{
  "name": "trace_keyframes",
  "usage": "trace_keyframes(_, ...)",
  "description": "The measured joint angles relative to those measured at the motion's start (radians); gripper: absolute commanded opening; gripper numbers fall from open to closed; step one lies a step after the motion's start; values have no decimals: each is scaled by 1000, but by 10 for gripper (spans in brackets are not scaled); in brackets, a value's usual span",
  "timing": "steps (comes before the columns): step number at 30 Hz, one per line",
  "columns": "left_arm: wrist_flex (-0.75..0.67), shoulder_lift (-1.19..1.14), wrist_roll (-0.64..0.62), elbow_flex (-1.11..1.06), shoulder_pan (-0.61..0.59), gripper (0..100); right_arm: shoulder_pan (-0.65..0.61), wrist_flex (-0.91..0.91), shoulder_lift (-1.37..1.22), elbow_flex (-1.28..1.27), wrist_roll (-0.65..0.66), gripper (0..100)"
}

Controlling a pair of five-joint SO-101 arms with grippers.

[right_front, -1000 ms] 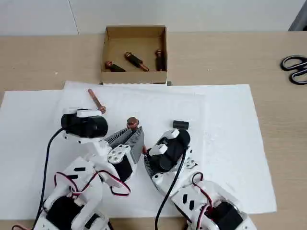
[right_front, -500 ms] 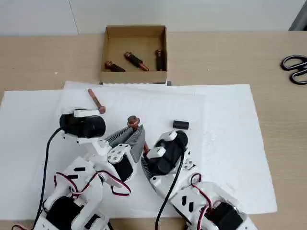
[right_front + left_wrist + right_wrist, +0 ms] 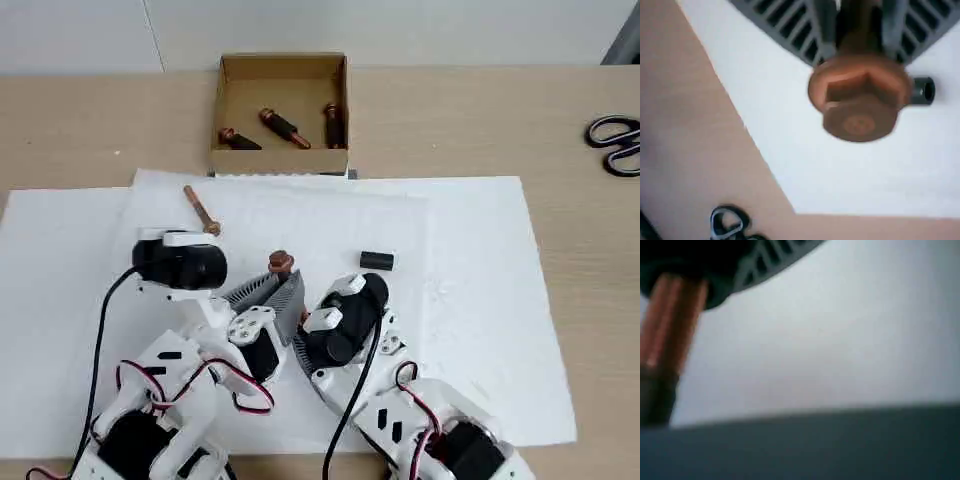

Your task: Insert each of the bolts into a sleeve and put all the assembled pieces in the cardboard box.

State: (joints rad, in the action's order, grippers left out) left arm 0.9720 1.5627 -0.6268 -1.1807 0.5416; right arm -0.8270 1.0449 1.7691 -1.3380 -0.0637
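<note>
My left gripper is shut on a copper bolt, head pointing away from the arms; in the left wrist view its grey fingers clamp the shaft behind the hex head. My right gripper meets it from the other side. In the right wrist view the bolt's shaft enters a dark sleeve held there. A loose bolt and a loose black sleeve lie on the white paper. The cardboard box holds three assembled pieces.
Scissors lie on the bare wood at the far right. The box stands just beyond the paper's far edge. The spare sleeve and the scissors also show past the bolt head in the left wrist view.
The bolt head has drifted slightly back toward the arms. The left arm's motor housing shifted a little right, and the right arm drew back slightly.
</note>
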Motion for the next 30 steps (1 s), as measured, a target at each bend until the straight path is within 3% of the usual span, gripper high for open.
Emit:
trace_keyframes(11, 138, 5, 0, 3, 78, 6, 15, 0, 0, 0, 3, 2)
trace_keyframes(24, 250, -3, 124, 17, 103, 13, 75, -26, 2, -2, 32, 3)
trace_keyframes(30, 272, 2, 195, 17, 104, 190, 91, -32, 0, 0, 37, 3)
